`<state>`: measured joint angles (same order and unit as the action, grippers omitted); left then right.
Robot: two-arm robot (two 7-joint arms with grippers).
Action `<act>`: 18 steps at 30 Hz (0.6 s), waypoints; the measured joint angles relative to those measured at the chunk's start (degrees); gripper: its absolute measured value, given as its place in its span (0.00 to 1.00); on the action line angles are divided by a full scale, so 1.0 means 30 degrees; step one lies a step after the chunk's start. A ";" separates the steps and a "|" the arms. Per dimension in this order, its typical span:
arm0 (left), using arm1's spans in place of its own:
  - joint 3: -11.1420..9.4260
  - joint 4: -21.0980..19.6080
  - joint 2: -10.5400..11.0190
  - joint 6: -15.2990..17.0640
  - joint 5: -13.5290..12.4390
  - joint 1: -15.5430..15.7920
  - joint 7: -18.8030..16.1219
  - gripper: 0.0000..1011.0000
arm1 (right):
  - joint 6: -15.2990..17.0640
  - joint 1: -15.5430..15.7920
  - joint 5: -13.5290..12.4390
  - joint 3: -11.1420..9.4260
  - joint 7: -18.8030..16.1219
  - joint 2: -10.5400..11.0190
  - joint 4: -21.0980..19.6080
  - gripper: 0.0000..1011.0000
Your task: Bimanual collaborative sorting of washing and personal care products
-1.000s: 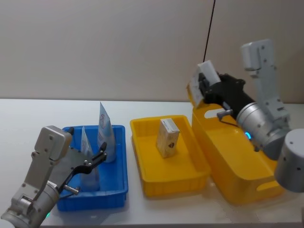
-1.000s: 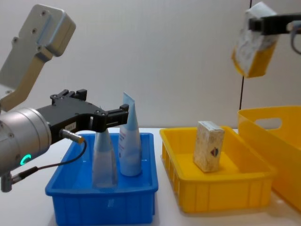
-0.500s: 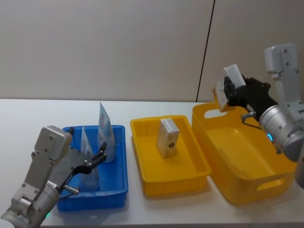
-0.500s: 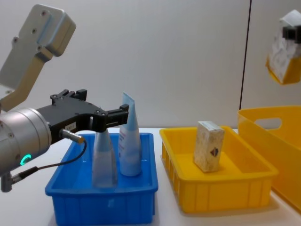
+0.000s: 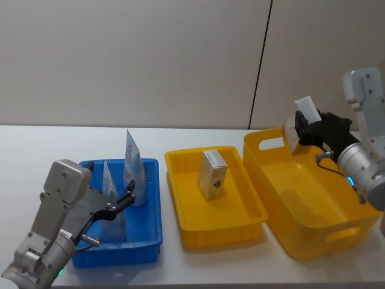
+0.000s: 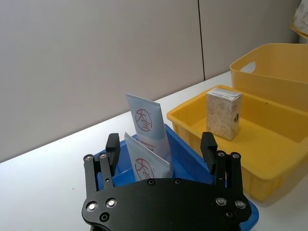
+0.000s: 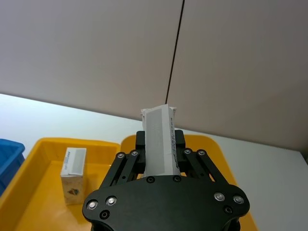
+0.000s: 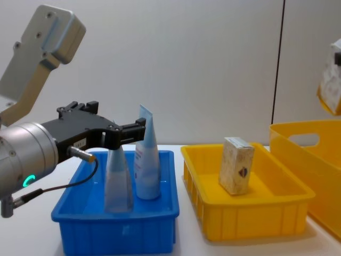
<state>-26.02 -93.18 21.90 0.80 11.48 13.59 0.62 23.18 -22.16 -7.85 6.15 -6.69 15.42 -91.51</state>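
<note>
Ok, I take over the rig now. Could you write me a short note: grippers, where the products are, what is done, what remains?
Left gripper: open, fingers on either side of the nearer tube in the blue tray.
Right gripper: shut on a carton, held above the far end of the large yellow bin.
Done: both tubes, nearer and farther tube, upright in the blue tray; one beige carton standing in the yellow tray.
Left: held carton not yet set down.

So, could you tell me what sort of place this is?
Probably a lab test bench: plain white table, bare grey wall, sorting trays. Left hand open around a tube in the blue tray; right hand holds a carton over the yellow bin.
</note>
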 joint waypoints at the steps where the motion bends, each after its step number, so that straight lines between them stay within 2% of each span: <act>1: 0.0000 0.0001 -0.0001 0.0000 -0.0001 0.0000 0.0000 0.99 | 0.0095 0.0037 -0.0005 -0.0086 -0.0003 0.0016 0.0032 0.30; 18: 0.0000 0.0001 -0.0001 0.0000 -0.0001 -0.0001 0.0001 0.99 | 0.1046 0.0890 0.0114 -0.1217 0.0352 0.0346 -0.0063 0.30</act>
<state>-26.02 -93.17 21.89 0.80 11.48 13.58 0.63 26.32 -19.48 -7.50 2.50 -5.64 16.46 -91.70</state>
